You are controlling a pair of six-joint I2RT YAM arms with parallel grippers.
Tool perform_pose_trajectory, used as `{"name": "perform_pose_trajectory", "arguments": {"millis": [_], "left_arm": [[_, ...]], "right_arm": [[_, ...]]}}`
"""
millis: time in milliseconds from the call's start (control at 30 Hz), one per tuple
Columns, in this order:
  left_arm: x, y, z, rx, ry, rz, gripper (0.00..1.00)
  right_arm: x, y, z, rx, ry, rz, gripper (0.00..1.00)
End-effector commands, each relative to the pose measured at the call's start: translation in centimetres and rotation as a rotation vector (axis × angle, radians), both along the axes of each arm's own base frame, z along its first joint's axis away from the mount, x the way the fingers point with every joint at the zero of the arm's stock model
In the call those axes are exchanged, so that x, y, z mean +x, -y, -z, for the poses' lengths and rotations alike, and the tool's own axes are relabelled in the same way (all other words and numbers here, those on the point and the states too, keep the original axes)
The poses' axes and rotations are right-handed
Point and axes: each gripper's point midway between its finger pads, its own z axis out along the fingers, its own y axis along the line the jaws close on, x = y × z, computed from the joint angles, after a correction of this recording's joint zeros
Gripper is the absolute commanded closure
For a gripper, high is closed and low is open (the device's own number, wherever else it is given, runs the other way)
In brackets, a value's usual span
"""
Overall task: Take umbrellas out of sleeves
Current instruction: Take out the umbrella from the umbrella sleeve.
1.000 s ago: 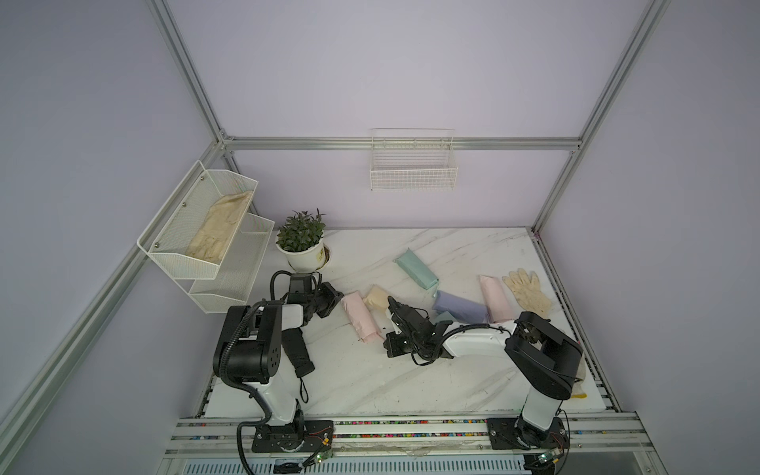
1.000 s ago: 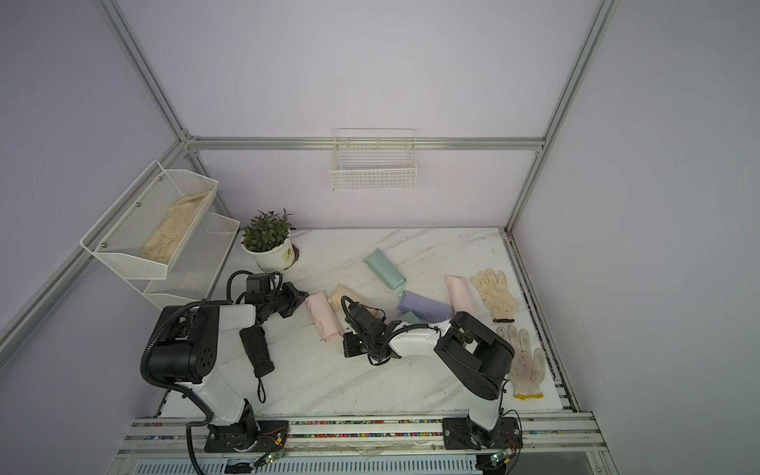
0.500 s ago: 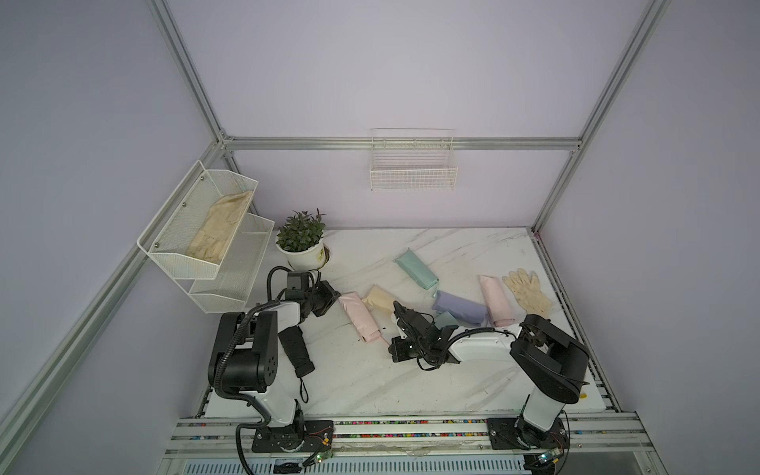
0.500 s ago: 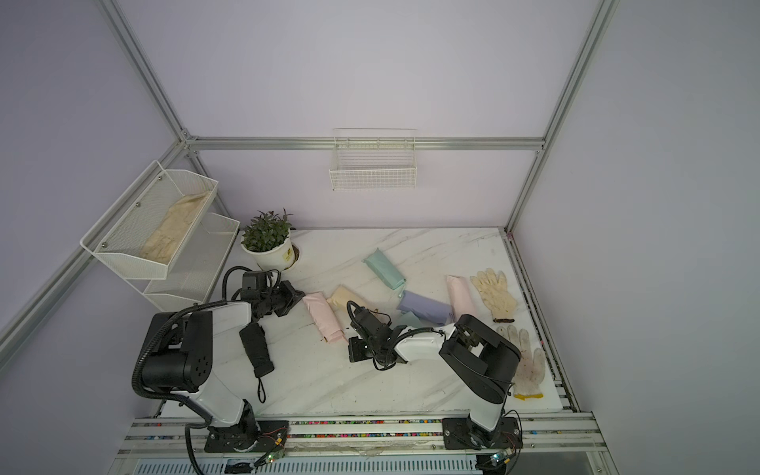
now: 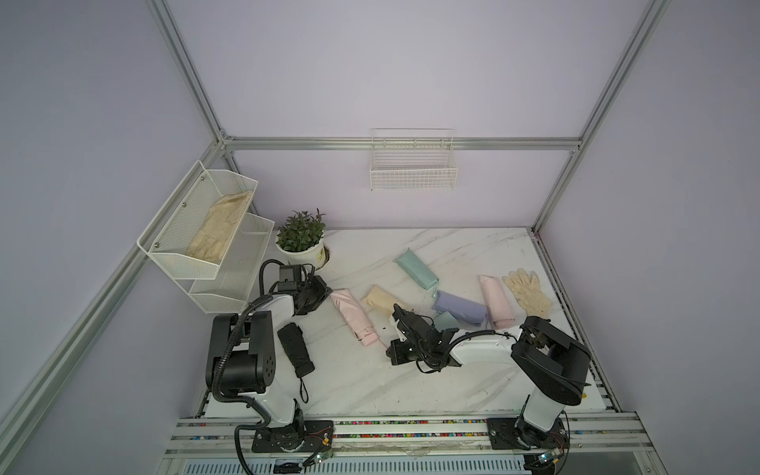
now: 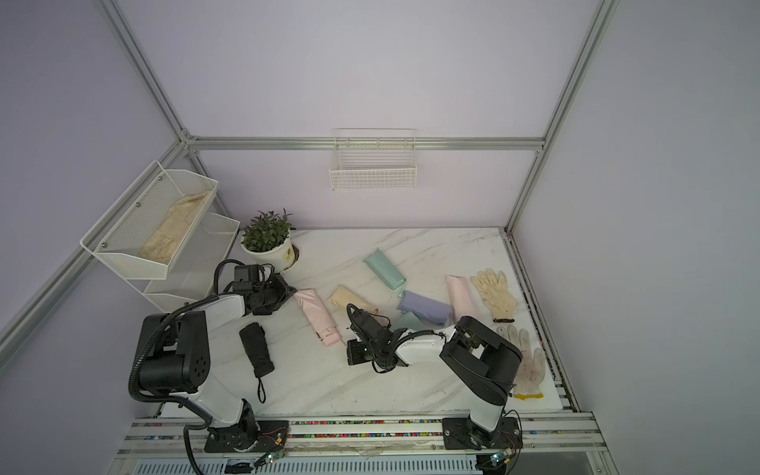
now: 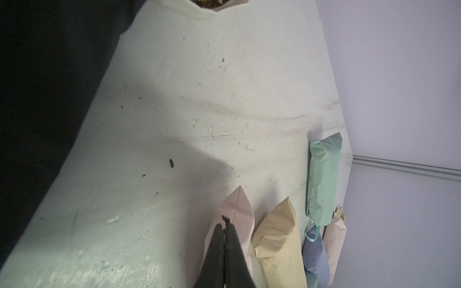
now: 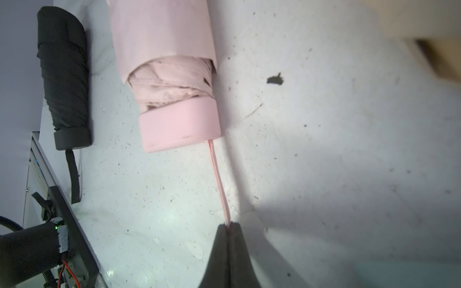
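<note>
The pink umbrella [image 8: 179, 124] lies on the marble surface [image 5: 370, 382] with its handle and a band of folded canopy out of the pink sleeve [image 8: 159, 27]; the right fingers [image 8: 219, 254] are clenched on its taut wrist loop [image 8: 219, 182], and the left fingers [image 7: 215, 254] pinch the sleeve's closed far end. The black umbrella [image 5: 296, 349] lies bare beside it, near the left arm's base
</note>
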Motion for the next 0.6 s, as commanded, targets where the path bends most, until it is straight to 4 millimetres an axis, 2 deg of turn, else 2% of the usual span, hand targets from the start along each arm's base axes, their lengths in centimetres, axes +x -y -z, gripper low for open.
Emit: {"name": "perform_pose_trajectory", "arguments": {"millis": [0,267,400,567], "left_arm": [[3.4,-1.8,-6.5,0.073,0.177,0.000,1.00],[6.1,-2.6,-9.5,0.121,0.173,0.067,1.00],[7.0,-3.1,-9.2,0.166,0.148,0.094,1.00],[7.6,-4.1,-8.1,0.174,0.129,0.089,1.00]], "right_arm": [[-0.8,-0.7,-0.9,0.040,-0.013,-0.024,1.00],[-0.5,-4.8,-1.9,0.103,-0.018,-0.066,1.00],[-0.2,-6.6,-2.3,0.131,-0.024,-0.083,1.00],[-0.9,-8.0,-2.1,0.137,-0.039,-0.108,1.00]]}}
